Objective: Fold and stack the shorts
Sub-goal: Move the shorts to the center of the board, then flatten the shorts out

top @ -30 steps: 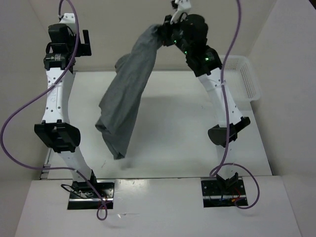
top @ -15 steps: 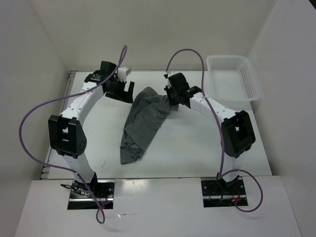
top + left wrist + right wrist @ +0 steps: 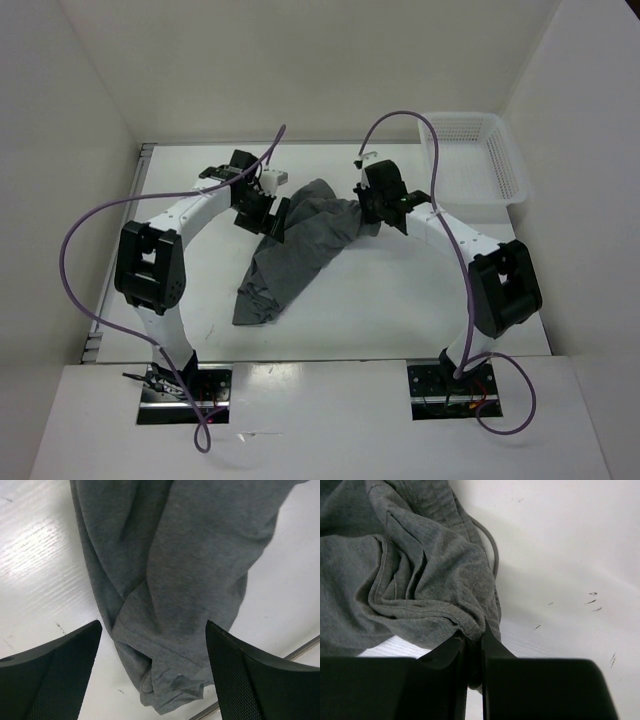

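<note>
Shorts (image 3: 295, 245) lie crumpled on the white table (image 3: 420, 300), running from the centre toward the near left. Right gripper (image 3: 474, 652) pinches a hemmed edge at the cloth's far right end, its fingers closed tight on the fold. Left gripper (image 3: 152, 670) hangs over the far left part, fingers spread wide and holding nothing. Mesh basket (image 3: 478, 160) stands at the far right corner, apart from the cloth.

Ahead of left gripper (image 3: 154, 624), shorts (image 3: 200, 555) run past top edge; finger bases cut off below. Pinched hem vanishes between right gripper (image 3: 474, 639) fingers; drawstring (image 3: 493, 550) curves out from fabric.
</note>
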{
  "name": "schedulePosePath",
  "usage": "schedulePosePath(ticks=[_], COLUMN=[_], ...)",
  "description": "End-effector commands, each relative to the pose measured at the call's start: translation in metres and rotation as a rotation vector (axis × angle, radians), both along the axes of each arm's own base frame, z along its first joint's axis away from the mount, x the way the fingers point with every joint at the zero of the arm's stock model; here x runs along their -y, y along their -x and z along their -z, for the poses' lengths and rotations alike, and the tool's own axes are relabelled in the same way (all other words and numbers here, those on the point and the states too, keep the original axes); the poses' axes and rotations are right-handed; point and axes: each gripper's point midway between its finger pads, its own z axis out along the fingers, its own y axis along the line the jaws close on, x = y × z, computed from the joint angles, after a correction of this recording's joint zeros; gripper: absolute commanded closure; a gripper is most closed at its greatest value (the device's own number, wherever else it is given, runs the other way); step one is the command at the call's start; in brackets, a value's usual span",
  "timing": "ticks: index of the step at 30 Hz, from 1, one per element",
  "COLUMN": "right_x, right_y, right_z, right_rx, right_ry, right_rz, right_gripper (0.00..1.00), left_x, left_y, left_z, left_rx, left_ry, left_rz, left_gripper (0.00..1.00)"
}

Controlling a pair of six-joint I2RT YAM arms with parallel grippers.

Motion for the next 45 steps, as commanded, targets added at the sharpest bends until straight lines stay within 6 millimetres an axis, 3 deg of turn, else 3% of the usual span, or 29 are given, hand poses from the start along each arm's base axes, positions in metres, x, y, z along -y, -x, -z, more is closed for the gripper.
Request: schedulePosePath(ticks=[1, 5, 9, 14, 21, 27, 28, 29, 30, 32, 35, 39, 40, 42, 43, 44, 45], right_x=[-0.002, 0.001, 0.003, 0.003, -0.002, -0.002, -0.002, -0.002, -0.002, -0.002, -0.003, -0.004, -0.003, -0.005, -0.003, -0.004, -0.004], right_y=[0.000, -0.001, 0.001, 0.001, -0.002, -0.002, -0.002, -0.002, -0.002, -0.004, -0.010, -0.018, -0.020, -0.025, -0.028, -0.029, -0.034], right_z=[-0.023, -0.023, -0.023, -0.023, -0.031, -0.033, -0.033, -0.033, -0.033, -0.037, -0.047, -0.059, -0.061, -0.075, -0.075, -0.077, -0.089], right_rx=[0.066, 0.067, 0.061, 0.061, 0.073, 0.075, 0.075, 0.075, 0.075, 0.086, 0.117, 0.149, 0.160, 0.191, 0.194, 0.202, 0.230], right_ry=[-0.038, -0.037, -0.050, -0.050, -0.068, -0.061, -0.061, -0.061, -0.061, -0.058, -0.058, -0.050, -0.047, -0.053, -0.045, -0.049, -0.054], right_rz=[-0.029, -0.020, -0.028, -0.028, -0.042, -0.048, -0.048, -0.048, -0.048, -0.054, -0.053, -0.057, -0.048, -0.053, -0.042, -0.042, -0.033], right_gripper=[1.00, 1.00, 1.00, 1.00, 1.00, 1.00, 1.00, 1.00, 1.00, 1.00, 1.00, 1.00, 1.00, 1.00, 1.00, 1.00, 1.00], left_x=[0.002, -0.016, -0.021, -0.015, -0.020, -0.021, -0.021, -0.021, -0.019, -0.019, -0.027, -0.044, -0.052, -0.061, -0.046, -0.070, -0.070], left_y=[0.006, -0.006, 0.010, 0.019, 0.030, 0.034, 0.034, 0.034, 0.035, 0.029, 0.018, -0.021, -0.043, -0.064, -0.082, -0.080, -0.083], left_z=[0.018, 0.035, 0.049, 0.052, 0.075, 0.080, 0.080, 0.080, 0.080, 0.070, 0.058, 0.017, -0.014, -0.051, -0.080, -0.101, -0.114], left_rx=[-0.074, -0.044, -0.123, -0.146, -0.219, -0.237, -0.237, -0.237, -0.239, -0.205, -0.140, 0.068, 0.210, 0.391, 0.558, 0.674, 0.757], left_ry=[0.042, -0.039, -0.008, -0.015, -0.043, -0.048, -0.048, -0.048, -0.038, -0.038, -0.103, -0.263, -0.364, -0.489, -0.500, -0.618, -0.622], left_rz=[0.009, -0.037, -0.044, -0.025, -0.028, -0.028, -0.028, -0.028, -0.025, -0.027, -0.043, -0.105, -0.156, -0.243, -0.301, -0.437, -0.508], left_gripper=[0.09, 0.11, 0.18, 0.41, 0.38, 0.34, 0.39, 0.57, 0.69, 0.89, 0.95, 1.00, 1.00, 1.00, 1.00, 1.00, 1.00])
